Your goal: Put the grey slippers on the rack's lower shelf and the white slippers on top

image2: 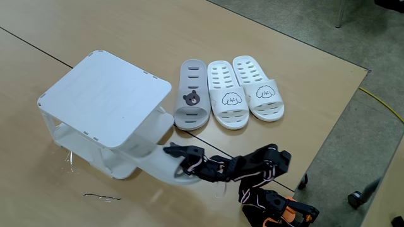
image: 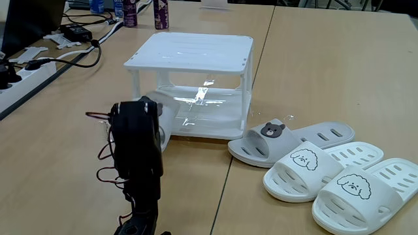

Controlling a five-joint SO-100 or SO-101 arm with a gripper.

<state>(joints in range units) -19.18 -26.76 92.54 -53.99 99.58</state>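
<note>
the rack (image2: 101, 94) sits on the wooden table (image: 326, 59), and i'll place everything off it. its top (image: 192, 52) is bare white, slat grooves catching some glare. in a fixed view the black arm (image: 137, 156) stands at the rack's front left corner, w/ loose red and black wires hanging off it. a pale grey slipper (image: 166, 116) pokes out of the rack's lower tier right by that arm, partly inside the shelf opening, toe end toward the arm. in a fixed view from higher up that same slipper (image2: 158, 165) juts out of the rack's lower front edge and the gripper (image2: 172, 150) is right at it, dark fingers against its rim. can't tell if the jaws are actually clamped on it or just touching, too dark and small.

right of the rack, on the tabletop, the other grey slipper (image: 261, 140) w/ the bear face lies flat just beside the rack's corner, apart from it. next over, the two white slippers (image: 326, 166) w/ dog faces lie side by side, touching each other, the nearer one against the grey one.

behind the rack's left side: cables and a power strip (image: 26, 68), a couple of bottles (image: 160, 13).
</note>
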